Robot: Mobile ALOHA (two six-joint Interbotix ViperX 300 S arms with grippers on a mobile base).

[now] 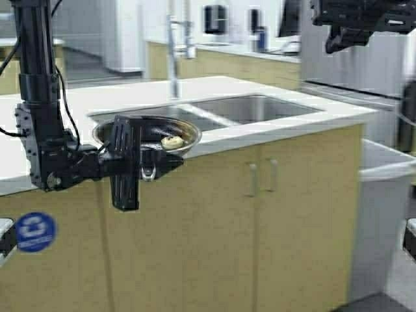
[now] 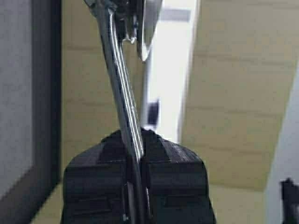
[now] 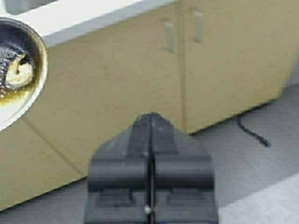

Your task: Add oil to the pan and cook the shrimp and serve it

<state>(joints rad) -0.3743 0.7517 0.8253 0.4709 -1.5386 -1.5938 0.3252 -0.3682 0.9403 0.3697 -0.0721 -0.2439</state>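
Shrimp (image 1: 172,141) in pan (image 1: 147,134), perhaps oily, handle clamped by left gripper (image 1: 144,166); right gripper (image 3: 150,154) closed, empty.

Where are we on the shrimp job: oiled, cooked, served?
Done: oil film shows in the pan, with the shrimp lying in it. In hand: left pincer is shut on the pan's handle, carrying it near the sink. Right pincer is shut and raised. Left: serving; no dish in view.

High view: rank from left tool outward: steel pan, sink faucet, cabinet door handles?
1. Small shiny steel frying pan: its handle is clamped in the left tool.
2. Pair of metal cabinet door handles: to the right, on the cabinet front.
3. Tall steel sink faucet: behind the sink, farthest back.
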